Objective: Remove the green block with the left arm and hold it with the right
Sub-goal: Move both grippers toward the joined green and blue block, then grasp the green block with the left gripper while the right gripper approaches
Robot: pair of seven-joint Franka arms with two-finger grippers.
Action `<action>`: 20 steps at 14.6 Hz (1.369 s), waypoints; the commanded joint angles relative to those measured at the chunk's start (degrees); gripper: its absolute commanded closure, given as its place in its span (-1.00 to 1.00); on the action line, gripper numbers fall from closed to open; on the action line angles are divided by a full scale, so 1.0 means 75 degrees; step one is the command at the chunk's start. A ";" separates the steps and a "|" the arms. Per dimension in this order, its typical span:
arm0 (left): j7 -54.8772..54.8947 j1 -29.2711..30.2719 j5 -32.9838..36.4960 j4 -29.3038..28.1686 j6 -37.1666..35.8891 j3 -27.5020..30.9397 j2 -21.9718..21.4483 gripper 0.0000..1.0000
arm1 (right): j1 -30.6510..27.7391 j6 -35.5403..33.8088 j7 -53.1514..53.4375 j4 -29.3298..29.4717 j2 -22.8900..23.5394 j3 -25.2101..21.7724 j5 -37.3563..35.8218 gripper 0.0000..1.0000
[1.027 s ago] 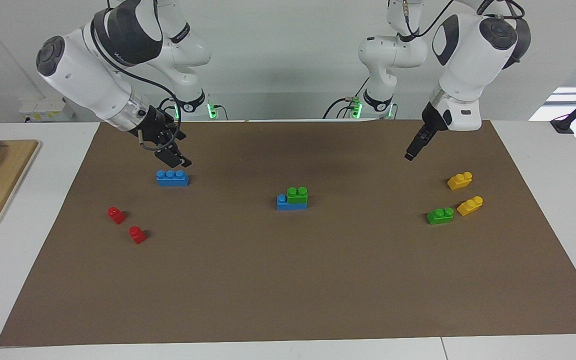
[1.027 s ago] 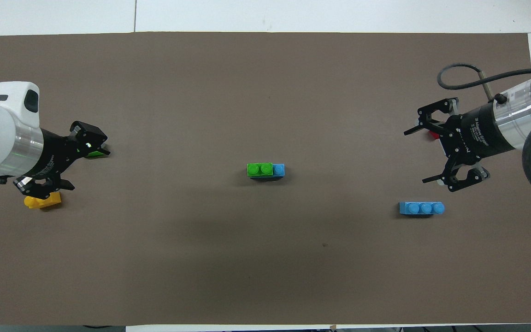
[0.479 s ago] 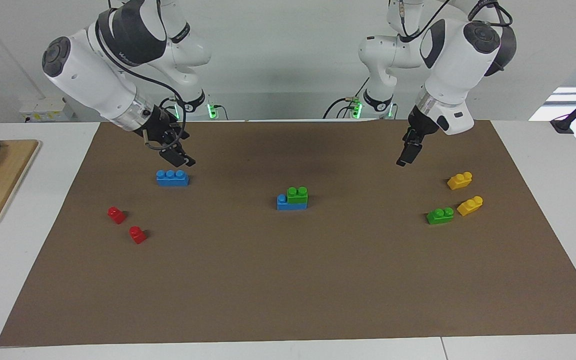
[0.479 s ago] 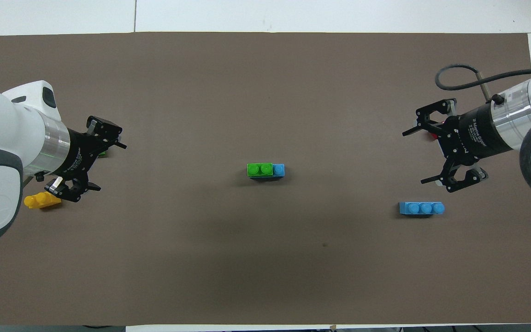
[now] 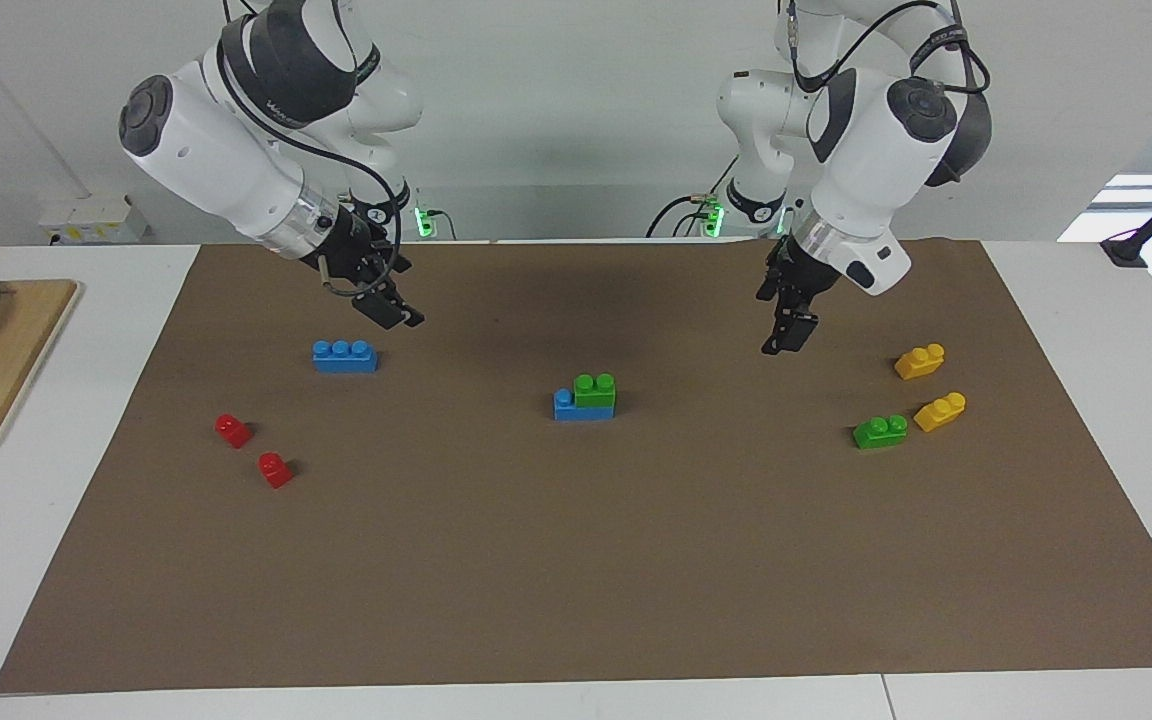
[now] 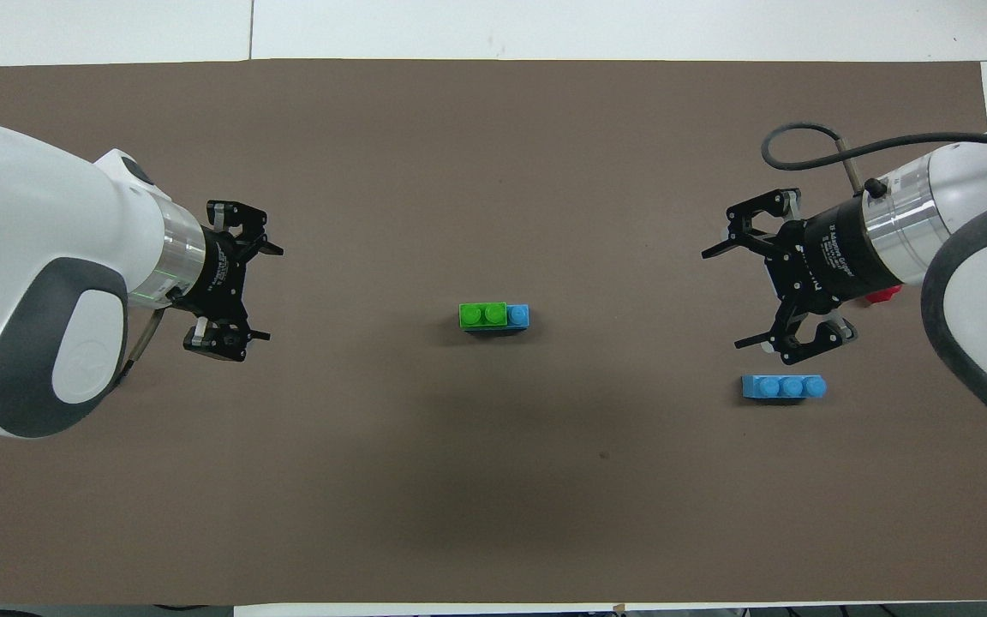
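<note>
The green block sits stacked on a blue brick near the middle of the brown mat that covers the tabletop. It covers the part of the blue brick toward the left arm's end and leaves one blue stud bare at the right arm's end. It looks like a small, hard plastic piece — light, stiff, smooth-sided and probably a little slippery. Its underside is likely press-fitted onto the studs of the brick below, so it should resist a straight pull. The sensible hold is across its two flat long sides, above the seam with the blue brick, while the other claw pins the blue base at its bare-stud end.

The left claw hangs above bare mat toward the left arm's end of the tabletop, well apart from the stack, with its fingers spread wide and holding nothing. The right claw hangs above the mat near a loose blue three-stud brick, also spread wide and empty, and equally far from the stack. Both point inward, with the green block roughly midway between them.

Elsewhere lie two red bricks at the right arm's end. At the left arm's end lie two yellow bricks and a lower green brick — not the one wanted.
</note>
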 commanded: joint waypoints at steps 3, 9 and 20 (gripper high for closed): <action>-0.1335 -0.0678 -0.0112 0.0528 0.0613 0.0069 0.0804 -1.00 | -0.0062 0.0500 0.0093 -0.0754 -0.0303 0.0035 0.0241 -0.97; -0.2623 -0.1254 -0.0089 0.0937 0.1140 0.0046 0.1635 -1.00 | 0.0406 0.1250 0.1263 -0.0731 0.0013 0.0035 0.0839 -0.96; -0.3938 -0.1653 0.0193 0.3038 0.0565 0.0046 0.3336 -1.00 | 0.1239 0.2832 0.1265 -0.1106 0.0494 0.0035 0.0991 -0.96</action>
